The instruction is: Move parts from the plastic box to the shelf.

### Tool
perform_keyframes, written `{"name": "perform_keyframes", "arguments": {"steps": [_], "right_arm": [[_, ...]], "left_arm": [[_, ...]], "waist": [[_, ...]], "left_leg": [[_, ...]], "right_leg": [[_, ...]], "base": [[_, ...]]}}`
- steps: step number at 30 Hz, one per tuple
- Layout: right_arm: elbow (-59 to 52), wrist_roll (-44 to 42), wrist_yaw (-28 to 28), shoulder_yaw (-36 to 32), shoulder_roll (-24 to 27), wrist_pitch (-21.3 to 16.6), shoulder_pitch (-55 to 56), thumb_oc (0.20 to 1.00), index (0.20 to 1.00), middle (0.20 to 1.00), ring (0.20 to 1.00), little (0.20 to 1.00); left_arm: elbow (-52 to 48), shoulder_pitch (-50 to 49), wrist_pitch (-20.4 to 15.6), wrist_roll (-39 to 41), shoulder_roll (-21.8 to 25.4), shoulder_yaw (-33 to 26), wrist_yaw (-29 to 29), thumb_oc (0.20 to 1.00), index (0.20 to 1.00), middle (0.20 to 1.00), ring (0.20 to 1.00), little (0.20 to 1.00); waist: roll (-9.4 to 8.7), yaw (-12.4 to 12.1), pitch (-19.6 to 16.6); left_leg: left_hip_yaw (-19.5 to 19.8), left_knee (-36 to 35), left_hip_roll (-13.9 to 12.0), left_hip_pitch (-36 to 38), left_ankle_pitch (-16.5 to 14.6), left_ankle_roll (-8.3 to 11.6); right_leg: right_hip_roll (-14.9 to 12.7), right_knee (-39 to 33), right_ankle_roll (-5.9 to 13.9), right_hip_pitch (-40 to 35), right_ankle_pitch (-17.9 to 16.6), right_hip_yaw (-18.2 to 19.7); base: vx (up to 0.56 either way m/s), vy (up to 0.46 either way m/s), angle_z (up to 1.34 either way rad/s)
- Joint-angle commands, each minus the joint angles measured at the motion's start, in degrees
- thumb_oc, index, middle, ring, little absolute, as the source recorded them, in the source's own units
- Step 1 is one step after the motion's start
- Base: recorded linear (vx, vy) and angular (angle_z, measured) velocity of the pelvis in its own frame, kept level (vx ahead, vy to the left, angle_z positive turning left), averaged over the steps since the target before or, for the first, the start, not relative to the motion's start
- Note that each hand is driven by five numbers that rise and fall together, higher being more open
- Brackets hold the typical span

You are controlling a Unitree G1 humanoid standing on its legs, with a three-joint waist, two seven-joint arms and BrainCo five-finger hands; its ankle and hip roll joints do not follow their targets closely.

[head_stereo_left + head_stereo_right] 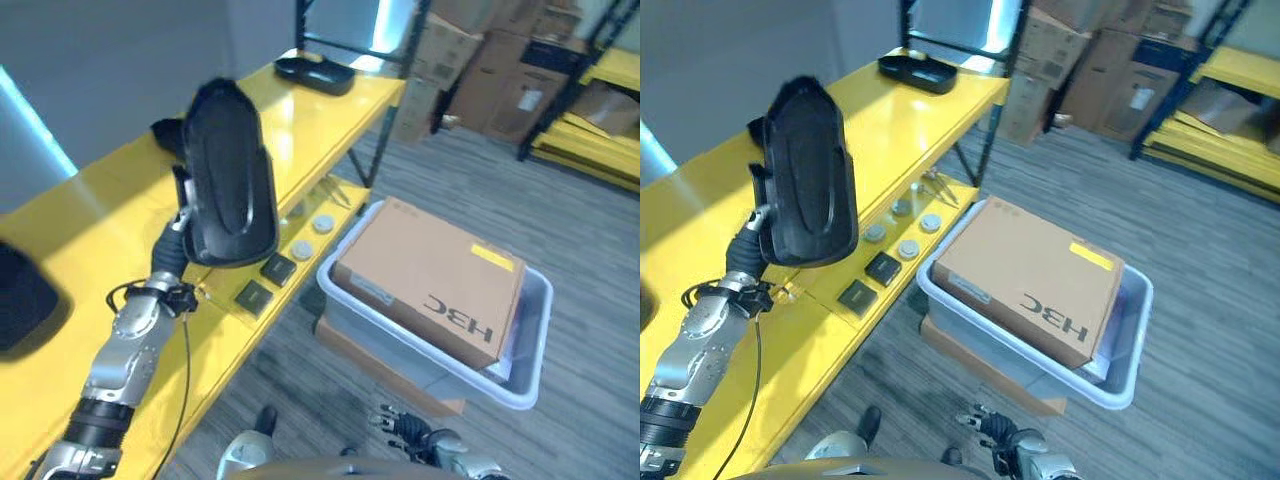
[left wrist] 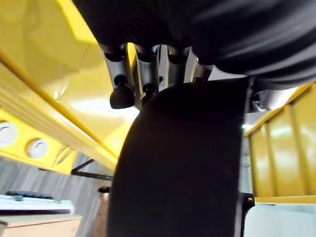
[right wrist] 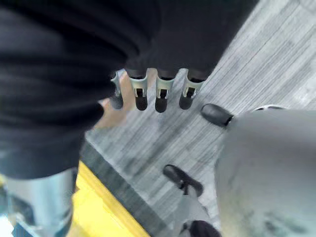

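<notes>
A large black oblong moulded part [image 1: 228, 180] is raised upright above the yellow shelf [image 1: 100, 220]. My left hand [image 2: 121, 79] is shut on its lower end, fingers curled over the edge of the black part [image 2: 182, 163]. The pale plastic box [image 1: 540, 330] stands on the floor to the right of the shelf, with a brown cardboard box [image 1: 430, 275] lying in it. My right hand [image 3: 148, 94] hangs low over the grey floor, fingers straight and holding nothing; its fingertips [image 1: 405, 428] show at the bottom edge.
A black tray [image 1: 314, 72] rests at the shelf's far end and another black part [image 1: 20, 295] at its near left. Round discs [image 1: 300, 248] and black squares [image 1: 277, 267] lie on the lower ledge. Stacked cartons [image 1: 490, 70] stand behind.
</notes>
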State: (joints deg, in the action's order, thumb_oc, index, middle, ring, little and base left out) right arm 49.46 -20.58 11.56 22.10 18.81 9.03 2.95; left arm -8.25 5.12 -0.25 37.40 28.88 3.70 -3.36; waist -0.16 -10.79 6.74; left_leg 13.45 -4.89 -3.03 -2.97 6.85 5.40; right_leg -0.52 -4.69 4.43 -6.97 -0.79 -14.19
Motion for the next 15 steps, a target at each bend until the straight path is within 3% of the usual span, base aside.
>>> {"name": "perform_keyframes", "arguments": {"steps": [1,3,4,6,9,15], "right_arm": [[-1.4,1.7,-2.3,0.1,0.2,-0.4,1.4,1.000,1.000,1.000,1.000,1.000],[-1.0,1.9,-2.8,-0.5,-0.3,0.2,1.7,1.000,1.000,1.000,1.000,1.000],[-0.4,2.1,-3.9,-1.7,-1.0,0.4,2.5,1.000,1.000,1.000,1.000,1.000],[0.7,5.5,-5.1,-2.8,-2.0,1.2,2.9,1.000,1.000,1.000,1.000,1.000],[3.2,8.7,-5.4,-3.2,-2.4,0.9,2.9,1.000,1.000,1.000,1.000,1.000],[7.8,12.1,-7.0,-2.2,-3.4,2.4,0.4,1.000,1.000,1.000,1.000,1.000]], "left_arm": [[-5.0,3.7,-8.0,0.4,0.1,-7.2,0.9,0.200,0.200,0.200,0.200,0.200],[-6.4,3.5,-7.9,-0.9,-0.3,-8.0,0.5,0.200,0.200,0.200,0.200,0.200],[-8.2,3.0,-8.0,-2.3,-0.6,-9.2,0.6,0.200,0.200,0.200,0.200,0.200],[-10.6,0.5,-8.8,-4.9,-0.8,-11.3,-2.0,0.200,0.200,0.200,0.200,0.200],[-10.7,-1.9,-9.9,-7.3,-0.4,-13.7,-5.4,0.200,0.200,0.200,0.200,0.200],[-10.2,-6.6,-9.1,-8.4,1.2,-18.7,-9.1,0.200,0.200,0.200,0.200,0.200]], "waist": [[0.13,0.0,-1.1],[0.15,-0.2,-0.7],[-0.11,0.0,-0.1],[-0.28,-0.4,0.2],[-0.22,-1.4,0.2],[-0.06,-5.6,-0.9]], "left_leg": [[-10.2,-0.1,3.1,-2.9,0.5,-1.37],[-13.4,0.3,2.8,-3.8,0.8,-1.01],[-19.3,2.2,2.7,-4.8,0.6,-1.01],[-23.3,4.6,3.9,-6.0,-0.4,-1.78],[-24.1,4.5,5.1,-5.7,-1.7,-1.90],[-19.4,2.5,7.9,-2.1,-3.5,-4.46]], "right_leg": [[-0.3,1.2,2.72,2.1,0.4,-1.1],[-0.6,0.7,2.91,1.6,0.0,-3.4],[-1.3,0.9,2.96,1.0,-0.1,-7.3],[-2.1,1.6,2.83,1.2,-0.3,-10.3],[-2.3,1.7,3.29,0.1,0.5,-11.4],[-3.4,5.8,3.10,-0.6,3.6,-12.2]], "base": [[0.00,-0.037,1.00],[-0.01,-0.001,1.22],[-0.03,0.055,1.42],[0.03,0.114,1.30],[0.12,0.142,1.21],[0.17,0.142,0.49]]}}
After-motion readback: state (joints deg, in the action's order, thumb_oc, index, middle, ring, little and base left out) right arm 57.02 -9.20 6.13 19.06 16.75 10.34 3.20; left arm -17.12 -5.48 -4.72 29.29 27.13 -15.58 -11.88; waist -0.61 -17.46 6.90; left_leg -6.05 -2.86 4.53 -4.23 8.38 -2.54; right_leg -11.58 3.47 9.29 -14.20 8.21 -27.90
